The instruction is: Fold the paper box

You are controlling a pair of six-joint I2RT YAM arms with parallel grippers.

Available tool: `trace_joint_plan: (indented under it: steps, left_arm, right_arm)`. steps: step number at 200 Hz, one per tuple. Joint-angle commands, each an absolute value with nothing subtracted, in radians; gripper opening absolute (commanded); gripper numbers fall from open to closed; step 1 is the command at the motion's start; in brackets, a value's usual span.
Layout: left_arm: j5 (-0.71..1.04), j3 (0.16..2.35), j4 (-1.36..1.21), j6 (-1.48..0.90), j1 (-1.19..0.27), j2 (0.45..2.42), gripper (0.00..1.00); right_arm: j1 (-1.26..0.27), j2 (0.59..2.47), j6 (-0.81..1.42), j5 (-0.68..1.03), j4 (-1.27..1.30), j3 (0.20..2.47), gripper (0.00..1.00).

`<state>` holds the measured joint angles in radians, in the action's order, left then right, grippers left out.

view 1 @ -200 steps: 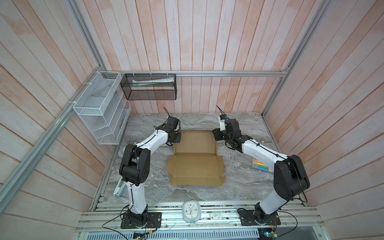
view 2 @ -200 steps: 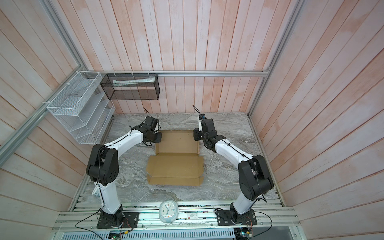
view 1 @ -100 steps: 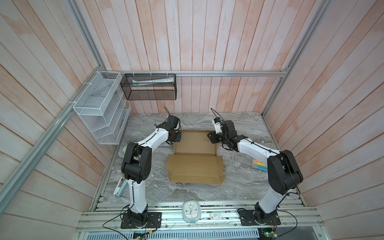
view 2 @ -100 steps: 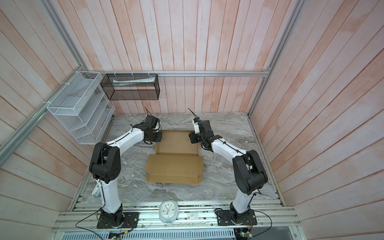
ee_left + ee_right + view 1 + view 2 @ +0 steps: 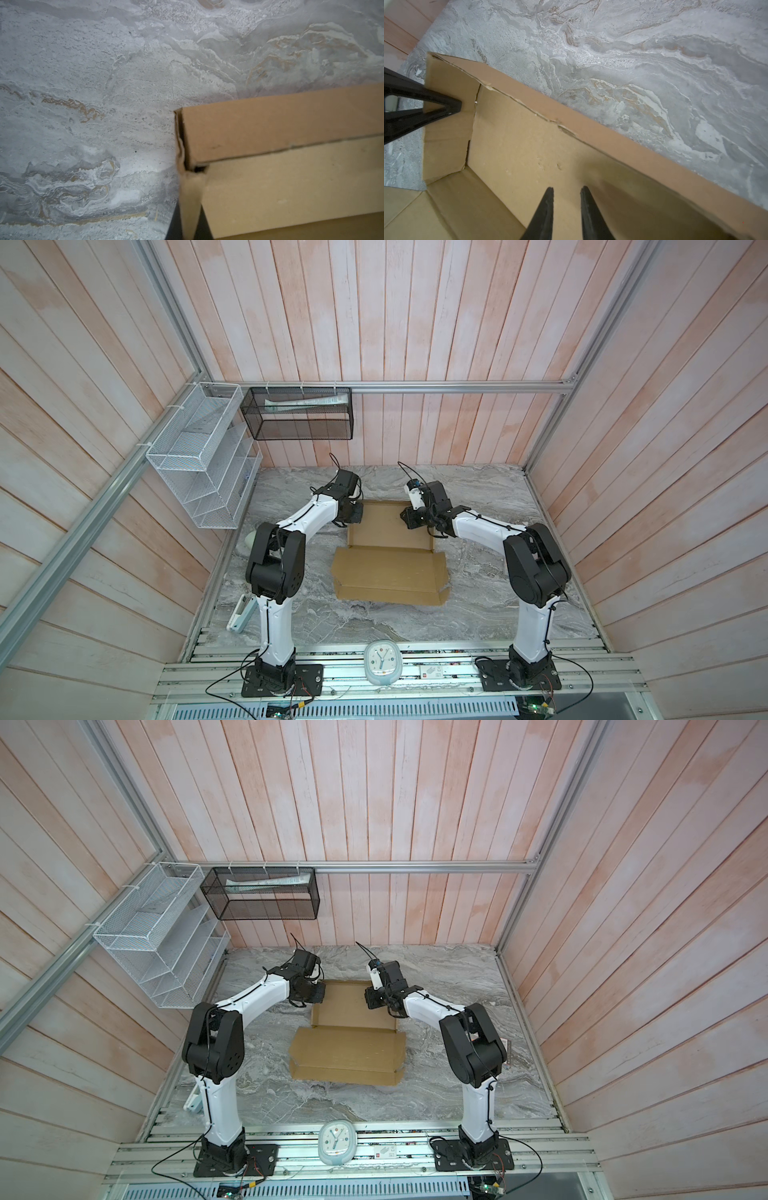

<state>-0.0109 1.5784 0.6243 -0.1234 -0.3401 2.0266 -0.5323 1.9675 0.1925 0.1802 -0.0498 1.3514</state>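
Left gripper (image 5: 355, 514) is clamped on the short left end wall of the paper box (image 5: 390, 568) in both top views, while the right gripper (image 5: 405, 517) hangs over the right part of the tray, its gap too small to judge from here. The box lies mid-table on the marble table (image 5: 478, 593), nearer the back wall. Its long axis runs left to right, with the walled tray half on the far side and the flat lid panel spread toward the arm bases, tabs at its near edge

The left wrist view shows one corner of the paper box (image 5: 291, 187): the short end wall stands edge-on, pinched between two dark fingers (image 5: 172, 228), and a long wall runs away from it along the table

In the right wrist view the right gripper (image 5: 566, 188) hovers above the tray floor of the paper box (image 5: 529, 145), jaws narrowly apart with nothing between them. Across the tray, the left gripper (image 5: 453, 107) has its tips together on the end wall
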Motion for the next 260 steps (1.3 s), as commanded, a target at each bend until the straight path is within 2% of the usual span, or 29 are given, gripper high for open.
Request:
trace_joint_plan:
  steps: [1, 70, 260]
  left_arm:
    - [0.000, 1.556, 0.694, -0.121, -0.341, 2.095, 0.00]
    - [-0.002, 1.555, 0.690, -0.126, -0.341, 2.087, 0.07]
    - [-0.022, 1.564, 0.656, -0.149, -0.320, 2.038, 0.39]
  right_arm:
    - [-0.538, 2.008, 0.183, 0.173, -0.080, 1.393, 0.25]
    - [-0.538, 2.081, 0.176, 0.172, -0.111, 1.449, 0.23]
    - [-0.537, 2.148, 0.178, 0.184, -0.127, 1.482, 0.21]
